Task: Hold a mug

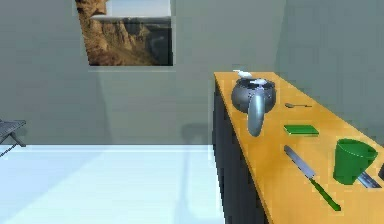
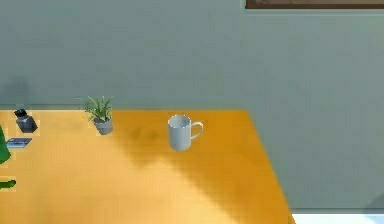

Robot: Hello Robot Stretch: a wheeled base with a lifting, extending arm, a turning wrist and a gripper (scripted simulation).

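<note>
I cannot tell how the gripper's fingers stand.

In the forward view, the pale floor [image 1: 100, 185] is closest to me. An orange table [image 1: 266, 150] with a dark front runs along the right. Closest on it is a knife [image 1: 310, 177] with a green handle. It lies flat and points away from me. Just right of the knife stands a green cup [image 1: 354, 160]. Past those lies a flat green thing [image 1: 300, 129]. I cannot tell what it is. A bit farther lies a small spoon [image 1: 296, 104]. Left of the spoon stands a grey kettle [image 1: 253, 97] with its handle toward me. Far back is the grey wall, with a picture [image 1: 125, 32] of brown rocks on it. At the left edge, by the wall, is a dark thing [image 1: 10, 130] too small to name.

In the arm side view, the near part of the table is bare orange. Farther out stands the mug [image 2: 181, 132]. It is pale, upright, and near the far edge of the table. Its handle points to the view's right. Left of the mug, well apart, is a little plant [image 2: 100, 115] in a grey pot. Farther left is a small dark thing [image 2: 25, 121]. The grey wall is behind them all.
</note>
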